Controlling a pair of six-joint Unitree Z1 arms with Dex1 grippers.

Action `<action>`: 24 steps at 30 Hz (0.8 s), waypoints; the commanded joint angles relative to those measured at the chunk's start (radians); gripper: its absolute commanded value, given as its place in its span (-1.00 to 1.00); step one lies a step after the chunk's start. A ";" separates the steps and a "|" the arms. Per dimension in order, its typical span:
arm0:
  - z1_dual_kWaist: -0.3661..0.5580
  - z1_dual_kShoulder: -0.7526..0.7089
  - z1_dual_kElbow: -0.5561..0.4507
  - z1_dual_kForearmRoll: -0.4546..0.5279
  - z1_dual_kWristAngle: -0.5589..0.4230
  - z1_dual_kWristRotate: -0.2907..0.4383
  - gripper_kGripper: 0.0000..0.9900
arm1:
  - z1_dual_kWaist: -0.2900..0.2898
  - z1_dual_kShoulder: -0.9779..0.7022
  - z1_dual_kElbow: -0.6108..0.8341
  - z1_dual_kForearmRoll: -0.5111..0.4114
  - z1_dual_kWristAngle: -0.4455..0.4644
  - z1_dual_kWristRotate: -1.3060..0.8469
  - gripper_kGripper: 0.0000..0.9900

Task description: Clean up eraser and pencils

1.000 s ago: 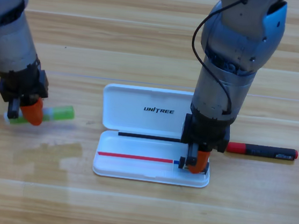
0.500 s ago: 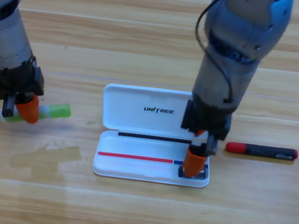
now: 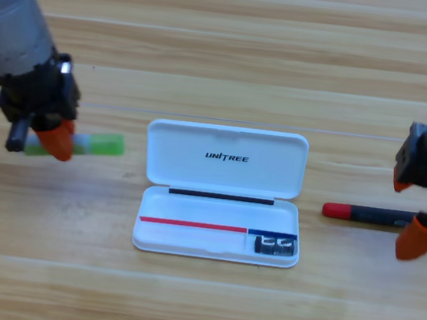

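Left of the open white case (image 3: 221, 192), the green pencil is clamped in the left gripper (image 3: 46, 137) jaws, probably lifted. Right of the case, the pencil (image 3: 365, 214) is under the right gripper (image 3: 412, 213), jaws apart.

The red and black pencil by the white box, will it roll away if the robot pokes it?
Probably, if poked from the side: the pencil is a long slim stick lying flat on smooth wood, clear of the white case. It looks stiff, so it should lift without bending. The right gripper, jaws open, is above its black end.
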 commanded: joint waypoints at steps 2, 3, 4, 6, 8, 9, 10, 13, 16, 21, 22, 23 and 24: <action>-0.128 0.138 -0.060 0.031 -0.051 0.008 -1.00 | -0.155 0.219 -0.039 -0.107 -0.020 -0.109 0.97; -0.137 0.158 -0.070 0.031 -0.062 0.008 -1.00 | -0.158 0.240 -0.054 -0.111 -0.027 -0.120 0.95; -0.143 0.175 -0.079 0.031 -0.071 0.008 -1.00 | -0.159 0.263 -0.070 -0.111 -0.027 -0.129 0.92; -0.157 0.208 -0.097 0.031 -0.077 0.004 -1.00 | -0.161 0.300 -0.099 -0.111 -0.032 -0.144 0.89; -0.171 0.239 -0.117 0.031 -0.080 -0.003 -1.00 | -0.161 0.331 -0.125 -0.111 -0.032 -0.155 0.86; -0.176 0.256 -0.126 0.031 -0.083 -0.004 -1.00 | -0.162 0.346 -0.136 -0.111 -0.034 -0.161 0.86; -0.180 0.271 -0.136 0.031 -0.083 -0.010 -1.00 | -0.162 0.358 -0.146 -0.111 -0.037 -0.166 0.84; -0.193 0.305 -0.159 0.031 -0.086 -0.018 -1.00 | -0.173 0.394 -0.166 -0.111 -0.043 -0.189 0.71; -0.203 0.322 -0.176 0.031 -0.088 -0.027 -1.00 | -0.181 0.417 -0.169 -0.111 -0.046 -0.202 0.64; -0.228 0.351 -0.215 0.045 -0.092 -0.052 -1.00 | -0.182 0.420 -0.139 -0.108 -0.044 -0.227 -0.04; -0.234 0.357 -0.225 0.051 -0.092 -0.058 -1.00 | -0.182 0.420 -0.131 -0.107 -0.041 -0.231 -0.32; -0.240 0.363 -0.235 0.054 -0.092 -0.062 -1.00 | -0.182 0.418 -0.123 -0.107 -0.038 -0.235 -0.62; -0.245 0.369 -0.245 0.059 -0.094 -0.067 -1.00 | -0.182 0.418 -0.116 -0.105 -0.034 -0.239 -0.88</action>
